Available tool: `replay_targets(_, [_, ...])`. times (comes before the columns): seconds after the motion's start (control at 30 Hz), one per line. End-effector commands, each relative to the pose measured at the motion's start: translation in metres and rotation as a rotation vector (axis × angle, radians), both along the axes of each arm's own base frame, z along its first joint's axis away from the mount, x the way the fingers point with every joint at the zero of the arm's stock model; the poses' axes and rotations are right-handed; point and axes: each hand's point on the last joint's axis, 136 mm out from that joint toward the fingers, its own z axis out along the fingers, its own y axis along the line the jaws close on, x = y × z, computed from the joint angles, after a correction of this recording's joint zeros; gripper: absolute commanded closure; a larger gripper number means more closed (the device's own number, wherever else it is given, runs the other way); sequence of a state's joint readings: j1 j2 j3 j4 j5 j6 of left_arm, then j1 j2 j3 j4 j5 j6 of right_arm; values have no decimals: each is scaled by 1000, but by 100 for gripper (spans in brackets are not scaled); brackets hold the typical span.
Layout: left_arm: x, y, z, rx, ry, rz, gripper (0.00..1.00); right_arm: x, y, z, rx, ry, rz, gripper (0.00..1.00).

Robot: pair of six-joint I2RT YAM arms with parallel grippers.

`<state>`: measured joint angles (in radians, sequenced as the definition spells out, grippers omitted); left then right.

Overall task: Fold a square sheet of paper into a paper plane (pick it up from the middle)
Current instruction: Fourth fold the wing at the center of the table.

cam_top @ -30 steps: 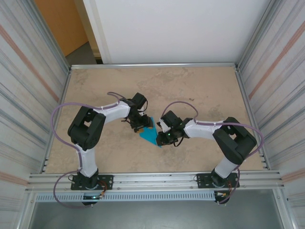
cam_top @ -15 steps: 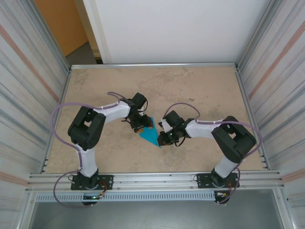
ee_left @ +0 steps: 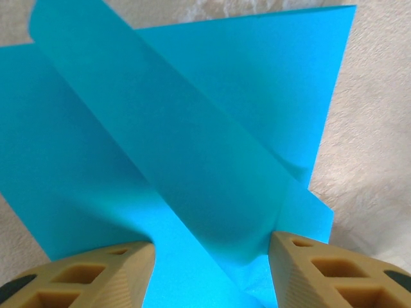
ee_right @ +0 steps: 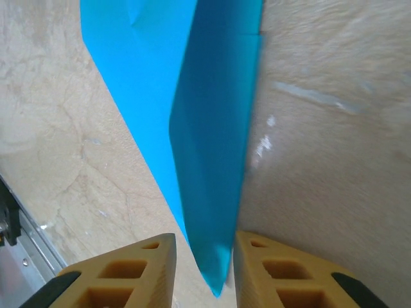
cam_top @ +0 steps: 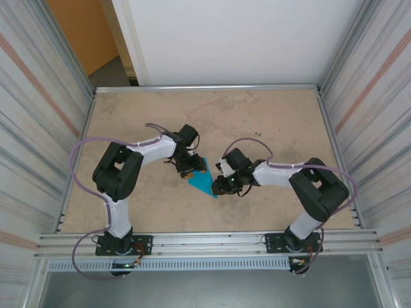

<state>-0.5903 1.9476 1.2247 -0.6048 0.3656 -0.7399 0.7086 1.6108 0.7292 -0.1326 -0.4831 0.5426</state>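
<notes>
The turquoise sheet of paper [cam_top: 204,180] lies mid-table, partly folded into a pointed paper-plane shape whose sharp tip points toward the near edge. My left gripper [cam_top: 191,169] is at its far-left side. In the left wrist view, those jaws [ee_left: 212,256] stand open, and a raised folded flap [ee_left: 192,135] runs between the fingers. My right gripper [cam_top: 219,183] is at the paper's near-right tip. In the right wrist view, the jaws [ee_right: 204,256] are slightly apart around the narrow tip [ee_right: 215,192], with a gap on the left finger's side.
The tan table [cam_top: 276,122] is bounded by metal rails and corrugated side walls [cam_top: 372,96]. A rail [cam_top: 205,242] runs along the near edge by the arm bases.
My right gripper's jaws have parted from the paper's tip, and that wrist has shifted slightly right. The left gripper and the paper have stayed put.
</notes>
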Motion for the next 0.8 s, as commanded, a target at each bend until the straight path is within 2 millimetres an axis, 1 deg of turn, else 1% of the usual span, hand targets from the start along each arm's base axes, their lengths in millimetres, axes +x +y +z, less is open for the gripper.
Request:
replay_targets(0.0, [-53,63,-68,310,201,-12,46,13,-15,14,-15,-57,-89,70])
replay_targets(0.07, [-53,64,-68,316,197,-16,45,19,-19,18,-2,-81,-128,71])
replay_targets(0.13, [-53,65,-69,325,197,-14,45,21,-15,23,29,-89,-138,74])
replay_targets(0.17, [-57,68,-76,343,216,-16,45,21,-11,26,47,-91,-131,75])
replay_targets(0.27, [-60,72,-81,362,228,-13,46,20,9,36,106,-96,-78,79])
replay_targets(0.37, [-61,75,-85,378,236,-7,48,17,28,39,138,-87,-26,82])
replay_targets(0.47, [-65,79,-89,397,246,-1,49,16,41,33,142,-69,3,84])
replay_targets(0.57, [-66,82,-91,406,248,0,49,17,44,25,132,-52,9,85])
replay_targets(0.77, [-68,82,-94,407,259,-6,49,22,36,14,90,-40,-14,85])
